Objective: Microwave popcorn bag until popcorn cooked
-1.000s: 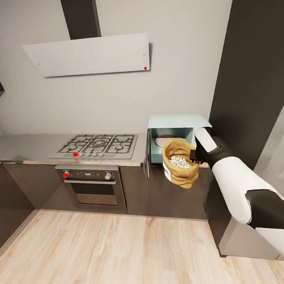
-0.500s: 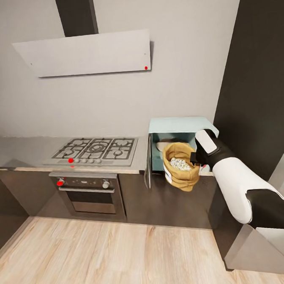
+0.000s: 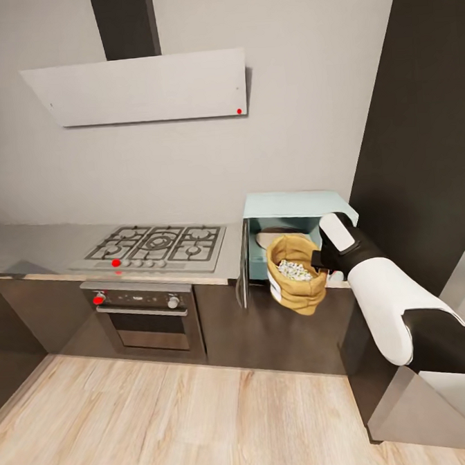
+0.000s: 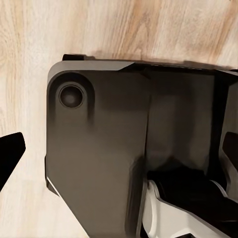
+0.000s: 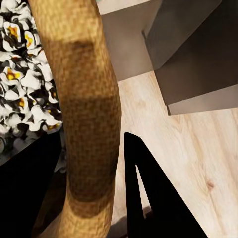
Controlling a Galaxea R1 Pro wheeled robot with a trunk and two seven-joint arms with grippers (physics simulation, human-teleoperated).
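Holding the popcorn bag (image 3: 296, 272) by its rim, the right gripper (image 3: 318, 260) hangs just outside the open microwave (image 3: 296, 207). Grip looks thin, I think, so a bump on the microwave could spill popcorn (image 5: 17, 84).

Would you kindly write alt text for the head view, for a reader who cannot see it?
The right claw holds an open popcorn bag, white popcorn showing inside, in front of an open mint microwave on a grey countertop. A gas hob with an oven below sits to the left, under a white hood.
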